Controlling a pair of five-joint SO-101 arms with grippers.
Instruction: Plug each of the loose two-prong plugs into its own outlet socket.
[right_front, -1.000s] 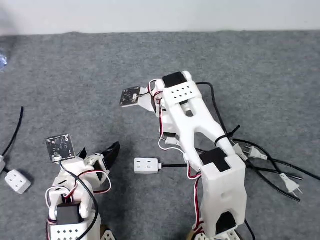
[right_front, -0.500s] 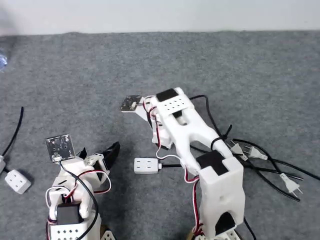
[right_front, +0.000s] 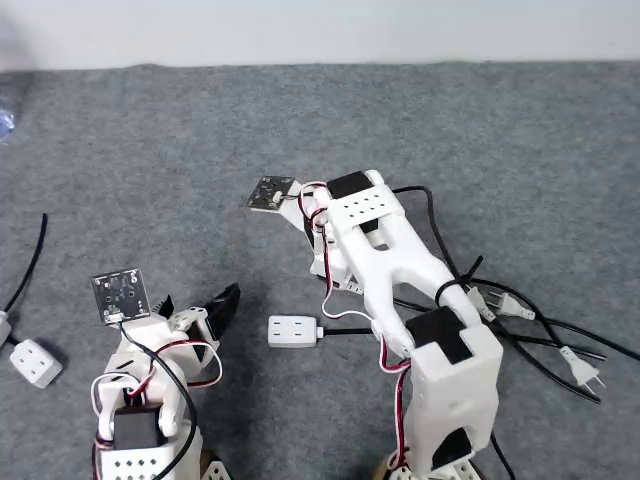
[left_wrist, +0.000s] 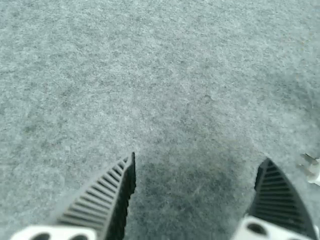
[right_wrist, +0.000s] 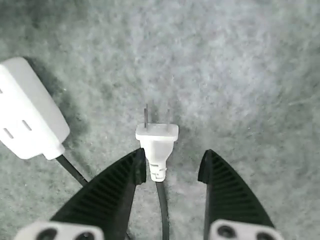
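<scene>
The right hand (right_wrist: 172, 162) stood narrowly parted, holding nothing, its ribbed fingers (right_wrist: 117, 180) lowered to either side of a white two-prong plug (right_wrist: 157, 134) lying flat on the grey felt counter (right_front: 150, 150). One finger was just beside the plug's neck and the other a little apart. The prongs pointed away from the hand, probably so that a grip on the body would leave them free for a socket. The white outlet block (right_wrist: 27, 107) lay near the plug, which looked like the reason for choosing this one. From above, that block (right_front: 293, 331) sat at 3 o'clock of the left hand (left_wrist: 198, 161), which hung wide and empty over bare felt, seemingly waiting to steady it. Three more plugs (right_front: 500, 300) lay at 3 o'clock of the right arm.
</scene>
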